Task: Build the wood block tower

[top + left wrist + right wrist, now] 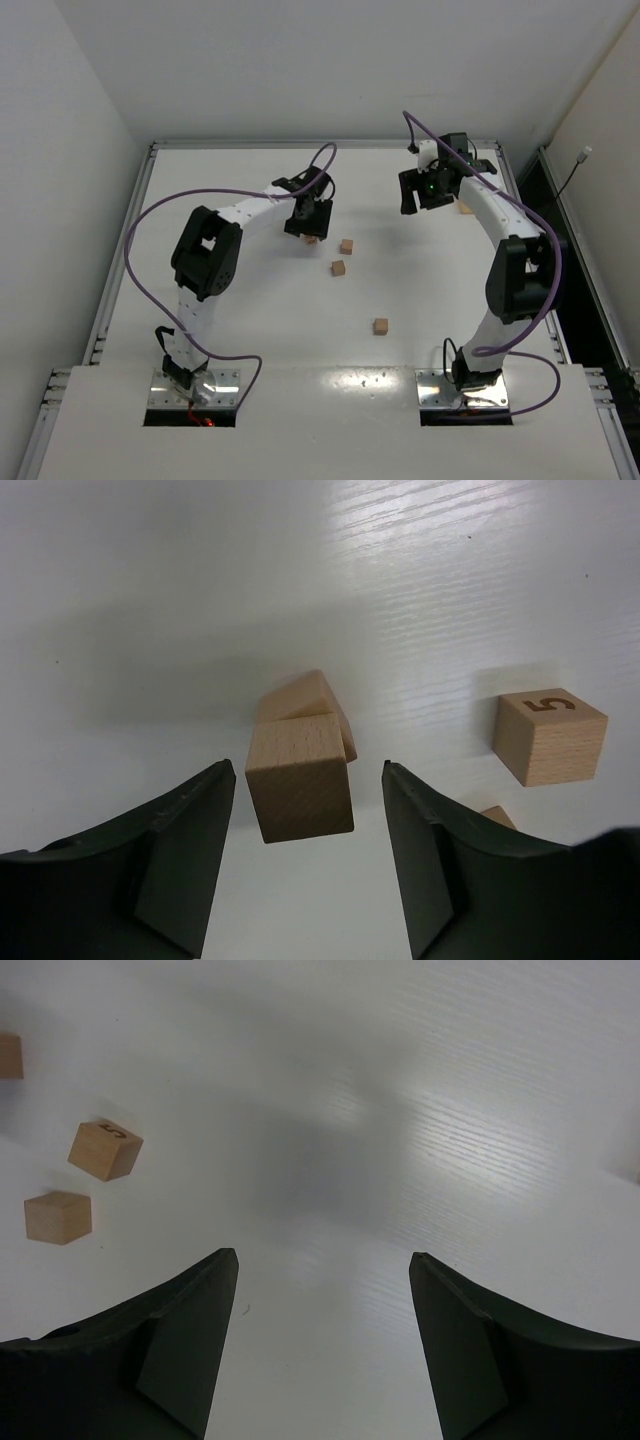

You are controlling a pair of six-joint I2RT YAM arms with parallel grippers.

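One block [299, 777] sits atop another [318, 698], a third [550, 735] to their right

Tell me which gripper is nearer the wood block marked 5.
Left. The left gripper sits open close beside the wood block marked 5, which lies just right of it in its wrist view. The right gripper stands well away from it.

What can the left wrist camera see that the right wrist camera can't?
Only the left wrist view shows the top block sitting on the bottom block, which is turned a little. They sit between the open fingers of the left gripper without touching them. Only the right wrist view shows the right gripper open over the table, with nothing between its fingers. Both show loose blocks off to one side, such as the numbered block; I can't be sure it is the same block in each.
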